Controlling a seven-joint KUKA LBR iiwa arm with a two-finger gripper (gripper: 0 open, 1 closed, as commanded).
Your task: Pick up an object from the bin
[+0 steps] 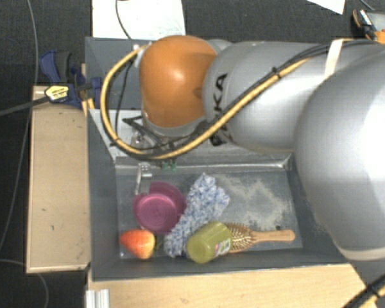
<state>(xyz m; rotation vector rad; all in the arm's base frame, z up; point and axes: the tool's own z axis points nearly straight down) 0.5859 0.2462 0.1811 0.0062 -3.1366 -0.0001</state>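
Magenta cup (157,209), just the one, sits in the left part of the bin (263,194). It is the piece nearest the gripper (141,179), which pokes out below the arm's orange cover (173,79) and hangs right at the cup's upper-left edge. Touching or just clear, I can't tell, and I can't tell whether the gripper is wide or narrow either, since most of it is tucked under the wrist. Five things in all, one of each. A blue-and-white knitted cloth (196,210) is pressed against the cup's right side. A yellow-green plastic bottle (208,241) lies on its side at the cloth's lower end. A wooden hairbrush (256,238) has its bristle head against the bottle and its handle pointing right along the front wall. A red-orange toy fruit (138,243) sits just below the cup in the front-left corner. It's tight on the left, with cup and fruit both close to the left wall, and bottle and brush hug the front edge. The open room is the bare grey floor on the right, behind the brush. The arm's silver body looms over the back and right of the bin.
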